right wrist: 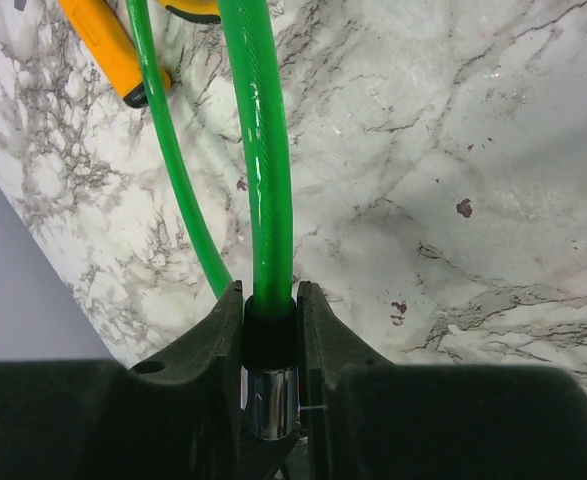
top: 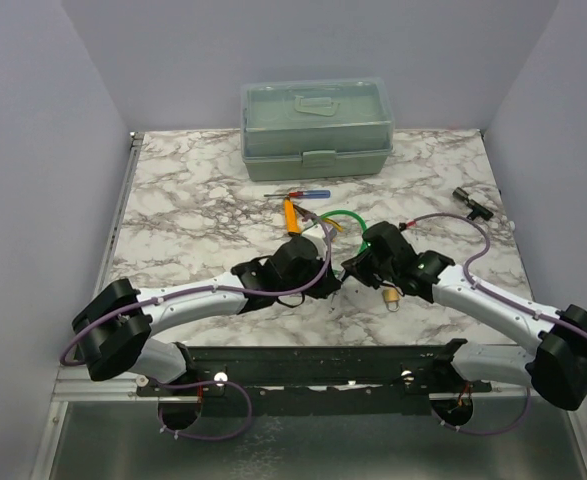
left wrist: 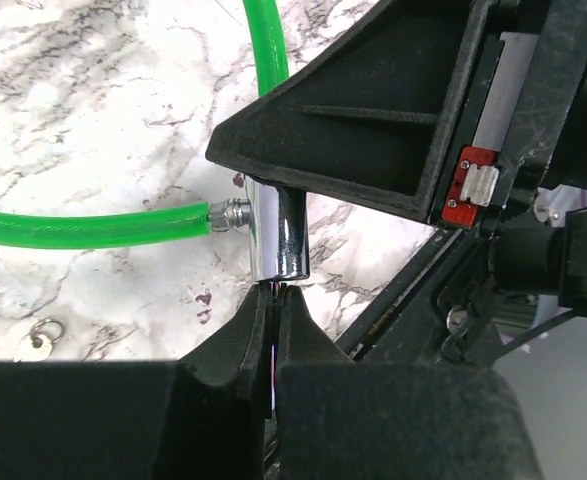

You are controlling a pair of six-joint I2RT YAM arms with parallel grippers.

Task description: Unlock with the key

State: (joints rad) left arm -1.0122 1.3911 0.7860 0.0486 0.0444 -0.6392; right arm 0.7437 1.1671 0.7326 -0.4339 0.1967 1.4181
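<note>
The key (left wrist: 37, 342), a tiny silver-grey glint, is held in the left fingertips, at the end of the chrome barrel (left wrist: 278, 240); its axis is unreadable. Left end effector (left wrist: 276, 305) is clenched; right end effector (right wrist: 270, 340) grasps the barrel.

Illumination is bright, diffuse and overhead. The white grey-veined marble worktop (top: 193, 190) carries soft shadows. Specular glare marks the polished chrome cylinder (left wrist: 278, 240) and the glossy green cable (right wrist: 266, 180). The wrist-view foreground is defocused.
</note>
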